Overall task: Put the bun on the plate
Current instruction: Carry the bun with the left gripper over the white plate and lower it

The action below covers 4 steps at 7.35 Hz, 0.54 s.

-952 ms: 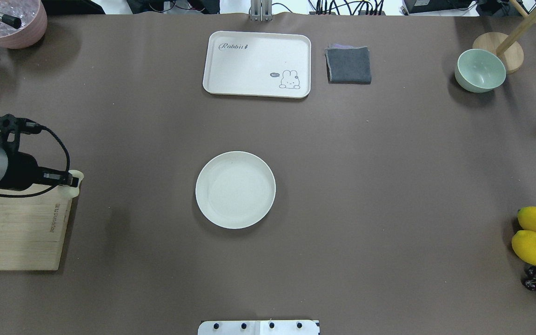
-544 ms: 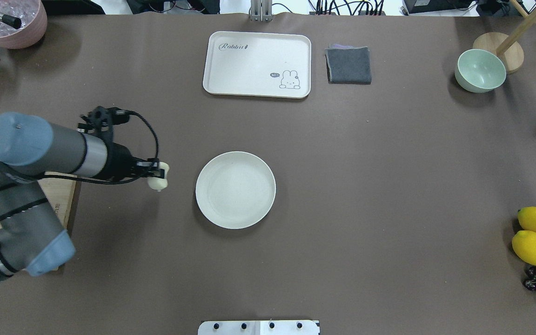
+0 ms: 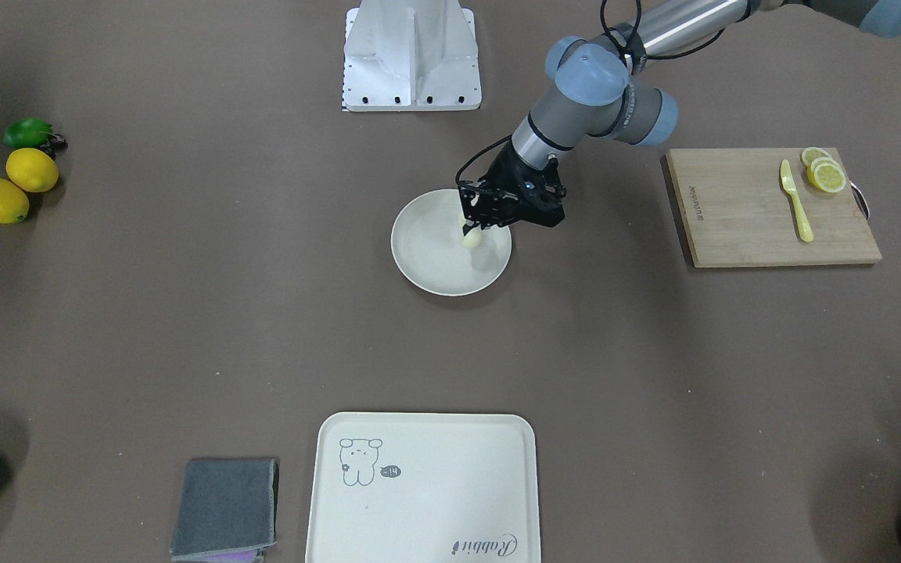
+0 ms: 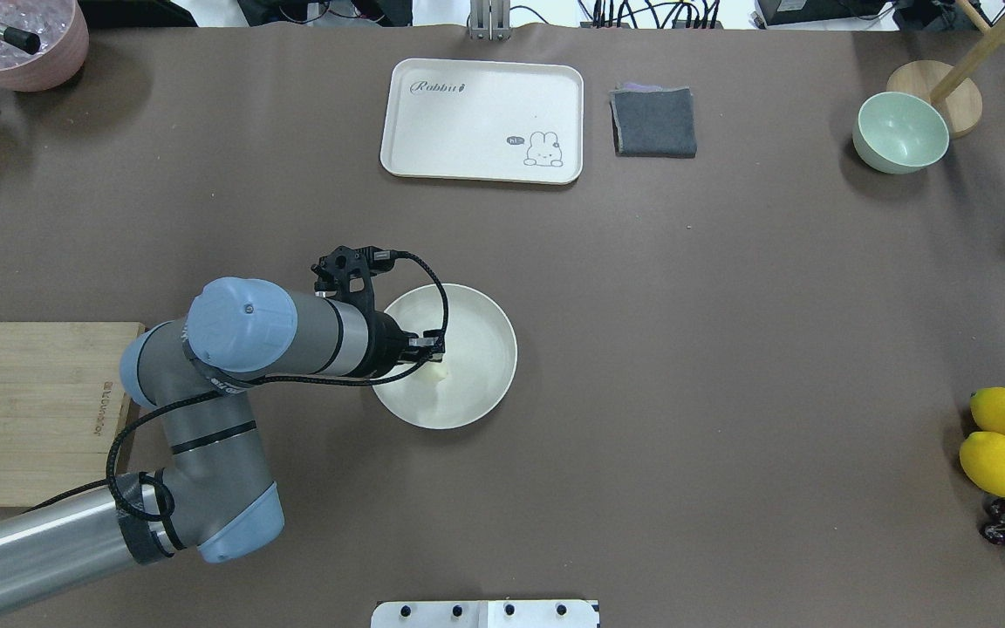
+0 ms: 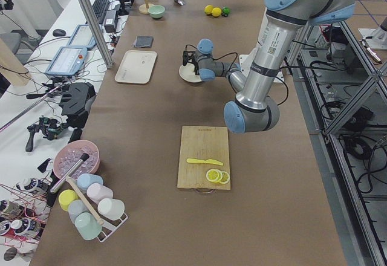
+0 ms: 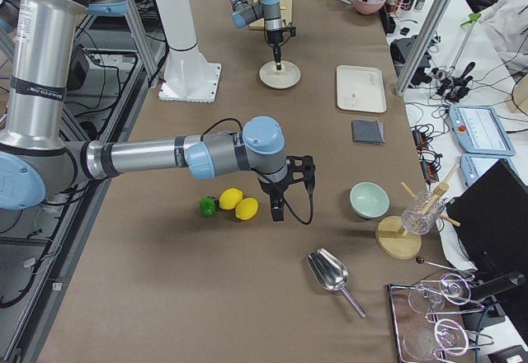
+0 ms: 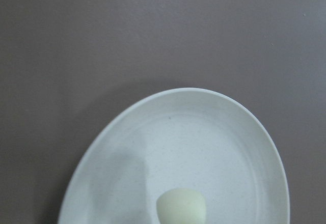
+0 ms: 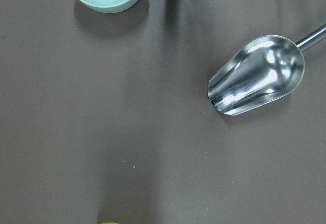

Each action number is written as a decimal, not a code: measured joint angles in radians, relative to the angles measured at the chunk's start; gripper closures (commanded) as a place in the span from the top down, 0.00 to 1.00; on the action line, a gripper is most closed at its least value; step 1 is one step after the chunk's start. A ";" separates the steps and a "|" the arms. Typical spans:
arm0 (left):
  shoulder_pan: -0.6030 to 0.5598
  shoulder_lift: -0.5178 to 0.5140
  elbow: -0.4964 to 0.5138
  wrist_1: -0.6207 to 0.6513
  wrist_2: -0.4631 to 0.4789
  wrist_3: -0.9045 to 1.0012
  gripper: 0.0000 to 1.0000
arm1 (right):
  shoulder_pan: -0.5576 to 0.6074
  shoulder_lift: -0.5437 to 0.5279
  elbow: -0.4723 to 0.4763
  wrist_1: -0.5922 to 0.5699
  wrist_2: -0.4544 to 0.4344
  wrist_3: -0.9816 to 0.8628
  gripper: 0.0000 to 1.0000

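Robotics lab, with a bench set up for manipulation trials.

Two grey-and-blue industrial arms, the left arm (image 5: 272, 54) and the right arm (image 6: 148, 158), stand at a white metal base (image 3: 411, 55) at twelve o'clock in the front-facing view, over a long worktop (image 4: 729, 305) with a brown cover. Aluminium framing (image 5: 91, 21) edges it. At ten o'clock in the left-end view, a side bench holds tablets (image 5: 65, 60) and a keyboard (image 5: 97, 9). Black cables (image 4: 642, 13) trail at twelve o'clock overhead. Kitchen things are laid out as props: lemons (image 4: 997, 464), a cutting board (image 3: 771, 207), the plate (image 3: 435, 277) and a metal scoop (image 6: 330, 274).
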 measured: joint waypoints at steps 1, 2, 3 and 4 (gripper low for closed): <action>0.006 -0.005 0.008 0.000 0.008 -0.002 0.59 | 0.001 -0.001 -0.001 0.001 0.000 -0.001 1.00; 0.007 -0.007 0.013 0.000 0.011 -0.002 0.67 | 0.001 -0.001 -0.003 0.001 0.000 -0.002 1.00; 0.007 -0.007 0.015 0.000 0.011 -0.002 0.68 | 0.002 -0.001 -0.004 0.001 0.000 -0.002 1.00; 0.007 -0.007 0.016 0.000 0.012 -0.002 0.71 | 0.002 -0.001 -0.004 0.001 0.000 -0.003 1.00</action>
